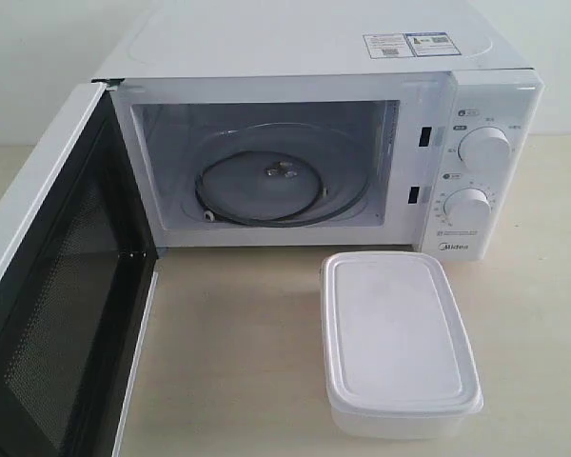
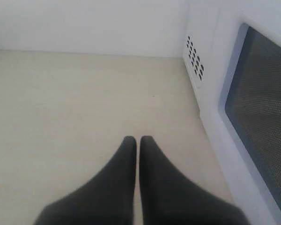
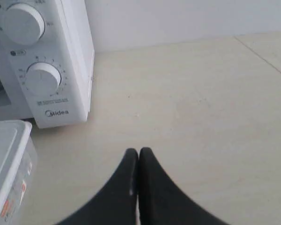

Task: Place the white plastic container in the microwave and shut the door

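My left hand has its two dark fingers pressed together with only a thin slit between them, and nothing is held. It sits over bare counter. I cannot tell whether the tips touch the surface. Just beside it stands the door, swung open, its outer face with the dark window turned toward this hand. Past the door I see the vent holes in the side wall of the microwave.

My right hand is the same: fingers together, tips meeting, empty, over open counter. Off to one side of it lies the white plastic container, apart from the hand, with a small red label showing on its side wall.

From the exterior view, the container rests on the counter right in front of the microwave's control panel, lid on, long side running away from the camera. Its far end is near the panel's lower edge. I cannot say whether they touch. The panel carries two round dials, one above the other, with the Midea name below them. The cavity stands open to the left of the panel, with a turntable ring on its floor. The door's black mesh inner face angles toward the camera at the left. Two stickers sit on the microwave's top.
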Available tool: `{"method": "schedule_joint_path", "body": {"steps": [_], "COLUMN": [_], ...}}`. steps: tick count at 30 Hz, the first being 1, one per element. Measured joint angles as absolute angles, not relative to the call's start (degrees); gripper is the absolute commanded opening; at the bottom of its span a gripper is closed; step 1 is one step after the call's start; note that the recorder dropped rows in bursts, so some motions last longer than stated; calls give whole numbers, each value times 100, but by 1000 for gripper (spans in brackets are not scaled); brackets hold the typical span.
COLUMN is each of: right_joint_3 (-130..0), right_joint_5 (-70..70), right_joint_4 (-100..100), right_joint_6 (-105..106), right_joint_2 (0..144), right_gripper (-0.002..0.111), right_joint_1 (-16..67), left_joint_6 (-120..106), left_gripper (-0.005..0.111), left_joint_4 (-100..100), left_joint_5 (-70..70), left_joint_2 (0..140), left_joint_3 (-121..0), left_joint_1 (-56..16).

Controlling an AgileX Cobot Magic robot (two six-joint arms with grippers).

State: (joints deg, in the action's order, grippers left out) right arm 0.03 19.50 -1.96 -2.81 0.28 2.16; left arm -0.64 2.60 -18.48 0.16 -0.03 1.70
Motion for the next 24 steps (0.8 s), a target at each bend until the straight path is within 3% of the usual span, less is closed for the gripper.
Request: {"method": "schedule_joint_path", "body": {"steps": [15, 18, 20, 22, 24], "right_joint_3": [3, -7, -356, -1224, -2270], "right_joint_5": [-2002, -4300, -4938, -4368, -2743], "right_joint_4": [-187, -393, -518, -545, -545], "right_joint_6": [-267, -591, -869, -957, -814], "right_joint_2": [25, 8, 3, -7, 68], "right_gripper": [0, 0, 0, 0, 0], "right_joint_1": [216, 216, 216, 216, 216], "left_joint_6": [-64, -64, -64, -64, -64], "left_gripper": [4, 4, 4, 4, 4], "left_joint_4": [260, 260, 260, 260, 260], "left_joint_5": [-1848, -1848, -1848, -1848, -1848], "left_joint_2": [16, 16, 16, 16, 16], "left_joint_3": [-3, -3, -3, -3, -3], "left_joint_1": [170, 170, 170, 170, 170]}}
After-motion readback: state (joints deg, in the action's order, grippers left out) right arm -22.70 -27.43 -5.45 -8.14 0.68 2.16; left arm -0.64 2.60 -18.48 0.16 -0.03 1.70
